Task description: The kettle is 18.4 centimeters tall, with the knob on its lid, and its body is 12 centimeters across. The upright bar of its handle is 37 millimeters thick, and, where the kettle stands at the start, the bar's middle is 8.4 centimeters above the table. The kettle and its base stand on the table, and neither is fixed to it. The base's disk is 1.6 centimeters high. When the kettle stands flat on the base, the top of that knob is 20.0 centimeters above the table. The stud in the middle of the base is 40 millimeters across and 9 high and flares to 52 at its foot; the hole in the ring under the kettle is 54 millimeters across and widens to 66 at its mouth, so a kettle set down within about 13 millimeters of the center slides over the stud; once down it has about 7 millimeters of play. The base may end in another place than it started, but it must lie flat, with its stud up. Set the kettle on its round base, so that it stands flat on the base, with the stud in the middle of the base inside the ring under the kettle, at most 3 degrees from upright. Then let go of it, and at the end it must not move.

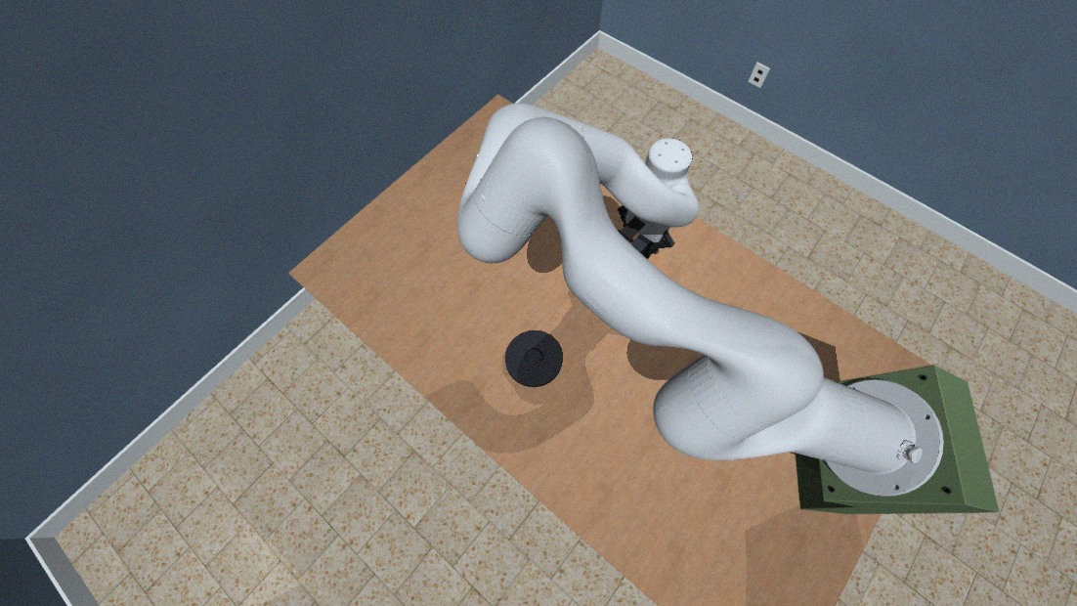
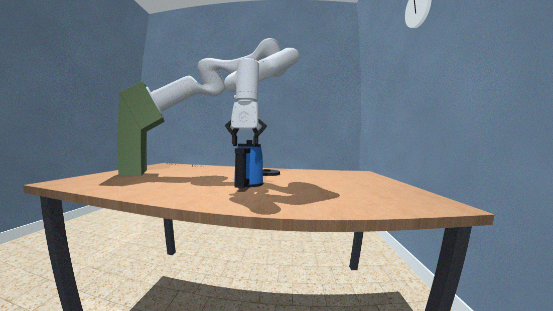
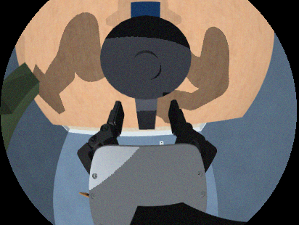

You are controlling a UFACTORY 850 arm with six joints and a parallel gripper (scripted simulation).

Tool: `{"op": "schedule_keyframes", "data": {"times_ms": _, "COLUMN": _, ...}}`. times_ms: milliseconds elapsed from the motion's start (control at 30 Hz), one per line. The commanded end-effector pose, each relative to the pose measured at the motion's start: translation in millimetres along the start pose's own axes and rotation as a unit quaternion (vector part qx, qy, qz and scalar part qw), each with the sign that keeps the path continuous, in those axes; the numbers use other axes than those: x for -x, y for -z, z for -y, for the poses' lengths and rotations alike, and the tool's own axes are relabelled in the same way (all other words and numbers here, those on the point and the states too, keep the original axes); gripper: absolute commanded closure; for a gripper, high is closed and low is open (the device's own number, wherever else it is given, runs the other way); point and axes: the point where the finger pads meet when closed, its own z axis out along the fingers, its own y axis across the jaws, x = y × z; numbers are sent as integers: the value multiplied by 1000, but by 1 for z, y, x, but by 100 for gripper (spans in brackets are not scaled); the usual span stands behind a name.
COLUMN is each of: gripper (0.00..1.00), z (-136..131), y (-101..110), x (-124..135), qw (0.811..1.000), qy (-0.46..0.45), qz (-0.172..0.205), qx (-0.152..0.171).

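The blue kettle [image 2: 249,165] with a dark lid and a black handle [image 2: 240,167] stands upright on the table, apart from its base. In the wrist view I look down on its lid [image 3: 146,62] and handle top [image 3: 146,113]. My gripper [image 2: 246,143] is open, just above the kettle's top, with one finger on each side of the handle's top end and nothing between the fingers. It shows in the wrist view [image 3: 146,113] too. The round black base [image 1: 534,358] lies flat, stud up, on the table; it also shows behind the kettle. In the top view the arm hides the kettle.
The green mount [image 1: 899,444] of the arm stands at one table corner [image 2: 135,129]. The arm's white links [image 1: 602,263] reach over the table's middle. The near table edge [image 2: 251,222] lies in front of the kettle.
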Motion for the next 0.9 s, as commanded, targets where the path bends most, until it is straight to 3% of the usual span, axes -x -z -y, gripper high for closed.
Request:
{"op": "schedule_keyframes", "data": {"times_ms": 0, "gripper": 19, "z": 0, "y": 0, "x": 0, "qw": 1000, "qy": 0, "qz": 0, "qx": 0}}
{"op": "schedule_keyframes", "data": {"times_ms": 867, "gripper": 19, "z": 0, "y": -3, "x": 0, "qw": 1000, "qy": 0, "qz": 0, "qx": 0}}
